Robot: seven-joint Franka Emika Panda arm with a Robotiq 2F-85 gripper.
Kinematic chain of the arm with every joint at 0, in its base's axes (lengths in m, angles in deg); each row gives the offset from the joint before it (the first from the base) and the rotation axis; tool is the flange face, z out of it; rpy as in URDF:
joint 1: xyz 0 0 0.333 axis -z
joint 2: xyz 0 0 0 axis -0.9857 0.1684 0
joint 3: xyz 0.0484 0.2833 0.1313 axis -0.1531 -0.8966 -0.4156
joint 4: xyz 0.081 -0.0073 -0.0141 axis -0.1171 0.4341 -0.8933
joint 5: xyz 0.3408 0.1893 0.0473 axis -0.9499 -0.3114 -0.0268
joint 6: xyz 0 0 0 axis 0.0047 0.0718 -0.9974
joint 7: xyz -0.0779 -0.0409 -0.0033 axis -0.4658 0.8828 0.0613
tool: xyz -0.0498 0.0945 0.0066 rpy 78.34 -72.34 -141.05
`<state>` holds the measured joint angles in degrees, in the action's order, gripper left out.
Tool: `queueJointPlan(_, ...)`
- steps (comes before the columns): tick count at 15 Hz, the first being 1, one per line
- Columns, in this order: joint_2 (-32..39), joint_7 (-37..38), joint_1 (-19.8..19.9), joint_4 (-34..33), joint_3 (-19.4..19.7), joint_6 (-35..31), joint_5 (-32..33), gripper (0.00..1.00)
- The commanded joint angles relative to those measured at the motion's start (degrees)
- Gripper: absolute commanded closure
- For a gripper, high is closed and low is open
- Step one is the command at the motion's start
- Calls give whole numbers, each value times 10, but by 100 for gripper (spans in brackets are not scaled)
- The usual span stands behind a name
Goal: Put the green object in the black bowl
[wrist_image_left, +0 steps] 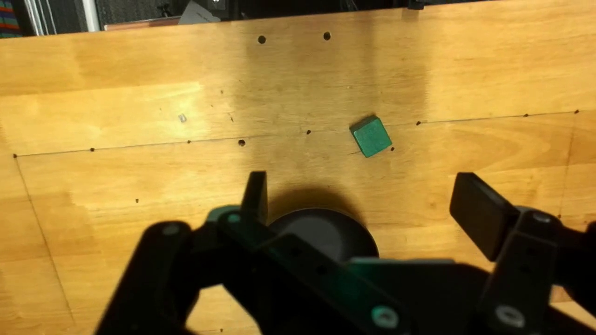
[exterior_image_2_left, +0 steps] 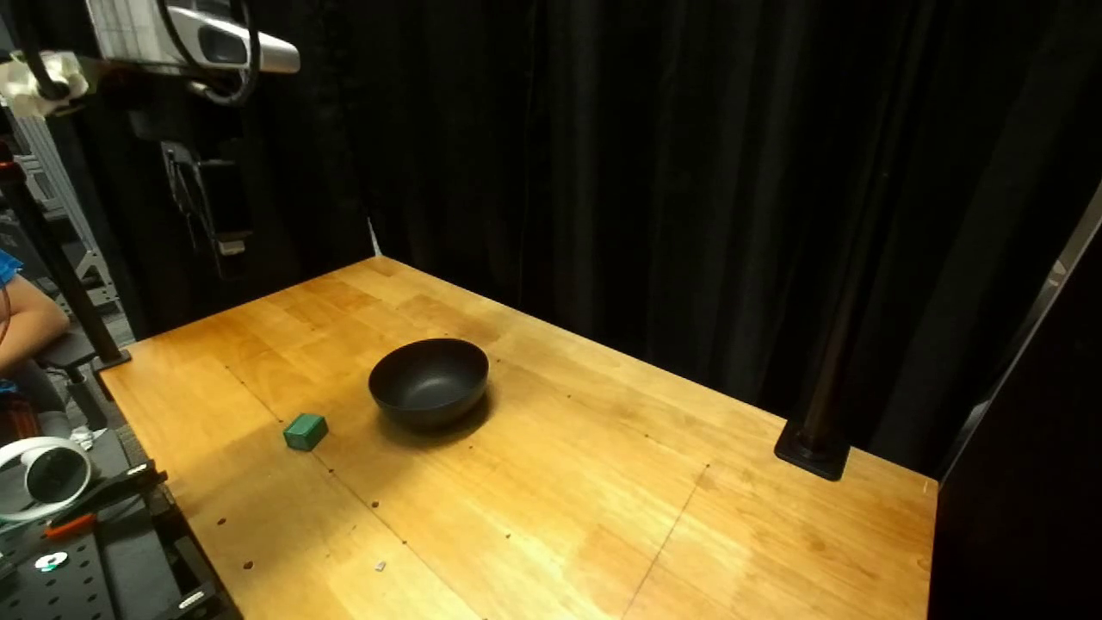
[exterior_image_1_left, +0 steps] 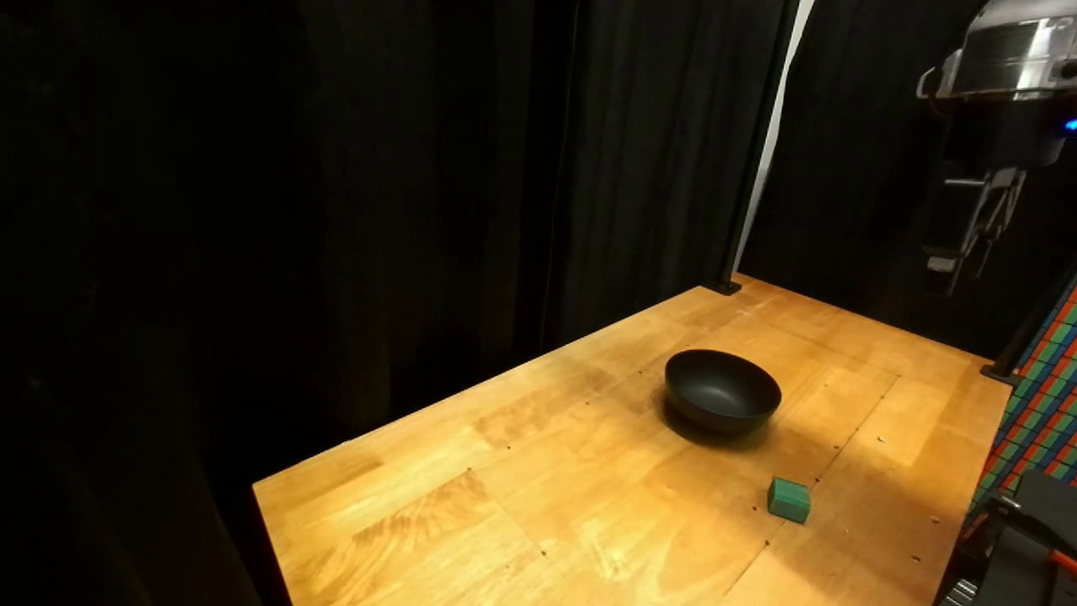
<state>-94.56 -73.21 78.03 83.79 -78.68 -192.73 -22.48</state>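
Observation:
The small green block (exterior_image_1_left: pixel 788 500) rests on the wooden table, beside the black bowl and apart from it. It also shows in an exterior view (exterior_image_2_left: pixel 306 431) and in the wrist view (wrist_image_left: pixel 371 137). The round black bowl (exterior_image_1_left: pixel 722 391) stands upright; no object shows inside it in either exterior view (exterior_image_2_left: pixel 429 383). In the wrist view the bowl (wrist_image_left: pixel 321 230) is partly hidden by my gripper's parts. My gripper (wrist_image_left: pixel 365 200) is open, with its fingers wide apart and nothing between them. In both exterior views the gripper (exterior_image_1_left: pixel 959 265) hangs high above the table (exterior_image_2_left: pixel 219 250).
The wooden table (exterior_image_1_left: pixel 505 505) has black posts at its edges, with a post base (exterior_image_2_left: pixel 812 448) in an exterior view. Dark curtains (exterior_image_2_left: pixel 654 172) hang behind it. A dark bench with tools (exterior_image_2_left: pixel 129 551) adjoins one table edge. A person's arm (exterior_image_2_left: pixel 30 319) shows beyond the table.

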Motion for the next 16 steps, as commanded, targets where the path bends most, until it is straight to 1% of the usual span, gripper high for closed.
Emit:
queueJointPlan(1,57,-9,-16,27,-10,-98,-40,0)
queueJointPlan(2,80,-3,-18,37,-16,-142,-44,0)
queueJointPlan(6,186,-4,-27,60,-28,-275,-52,0)
queueJointPlan(12,351,29,-27,58,-44,-469,-55,0)
queueJointPlan(14,395,44,-29,54,-46,-517,-45,0)
queueJointPlan(16,432,52,-31,45,-46,-529,-42,0)
